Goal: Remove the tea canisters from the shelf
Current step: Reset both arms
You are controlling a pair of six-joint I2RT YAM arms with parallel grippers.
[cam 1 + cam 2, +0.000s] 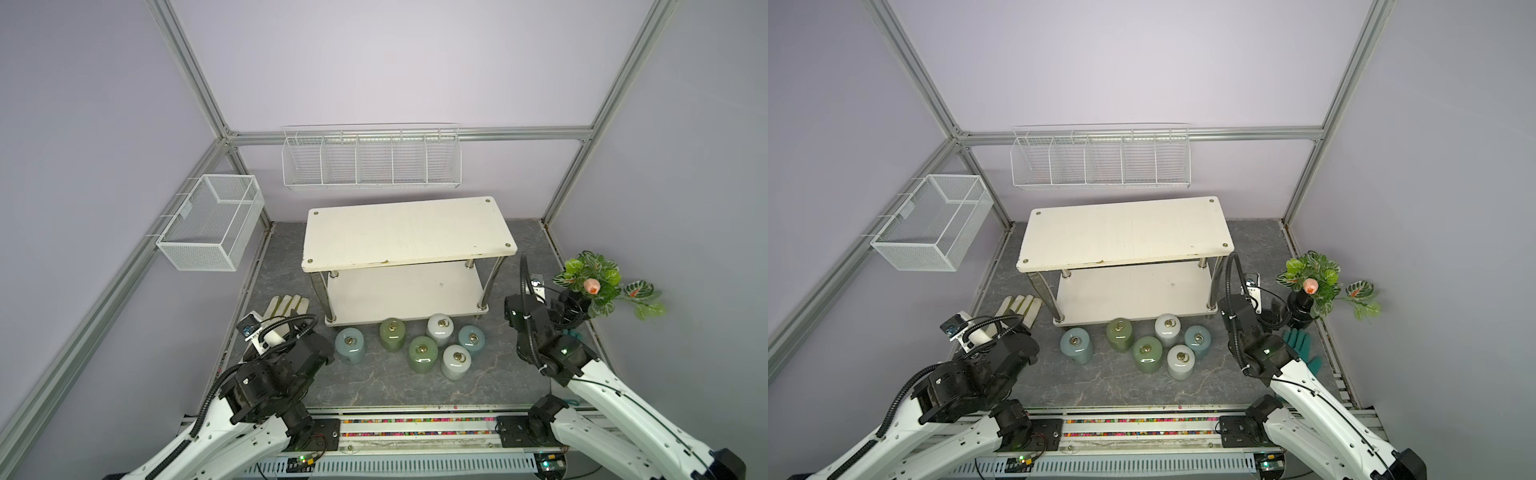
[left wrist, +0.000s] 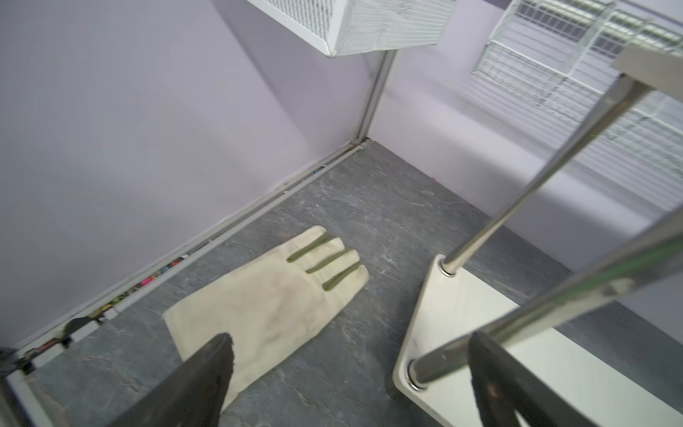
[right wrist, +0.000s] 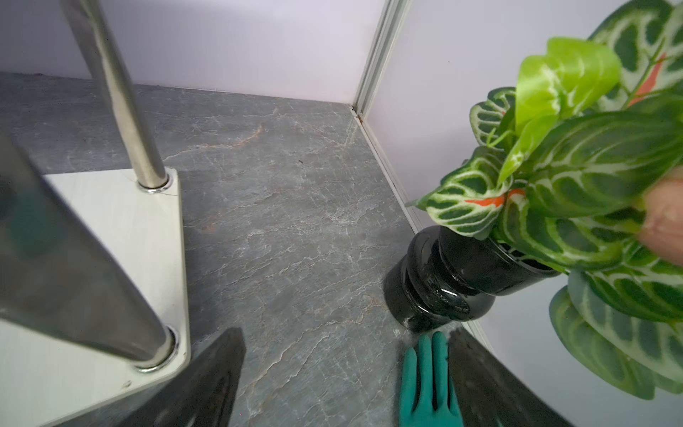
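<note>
Six tea canisters [image 1: 422, 353] stand off the shelf [image 1: 407, 232], its tiers bare; left gripper [image 2: 351, 335] and right gripper [image 3: 346, 332] gape empty; nothing seems left.

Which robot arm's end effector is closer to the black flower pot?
Right. The right end effector is just beside the black flower pot. The left end effector is on the opposite side, by the cream glove.
</note>
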